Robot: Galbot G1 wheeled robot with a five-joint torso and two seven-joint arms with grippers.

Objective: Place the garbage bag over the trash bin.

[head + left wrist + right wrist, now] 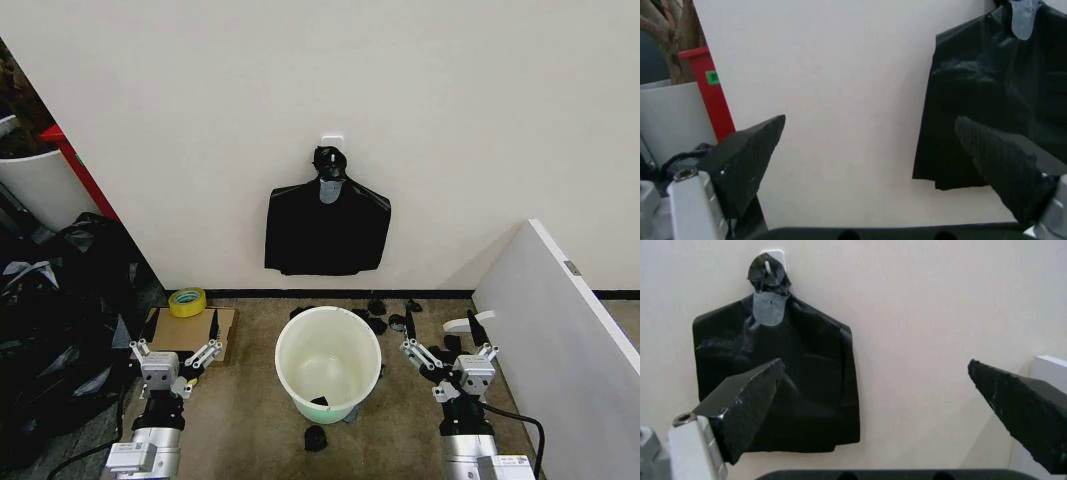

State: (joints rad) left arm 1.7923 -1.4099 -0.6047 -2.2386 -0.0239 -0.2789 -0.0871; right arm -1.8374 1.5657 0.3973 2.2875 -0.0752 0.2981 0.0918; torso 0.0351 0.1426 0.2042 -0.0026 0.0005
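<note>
Evidently, nothing of the task has been carried out yet. The trash bin (328, 362) is seen standing on the floor between the two arms, its rim bare and its inside pale, with only a small dark scrap at the bottom. A black bundle of bags (327, 226) is hung from a wall hook (332, 141) above and behind the bin (whether a single garbage bag is meant to be drawn from it cannot be told). The left gripper (176, 354) and the right gripper (449, 354) are held high, to either side of the bin, each with fingers spread wide and nothing between them. A bag remains to be fetched, opened and drawn over the rim.
</note>
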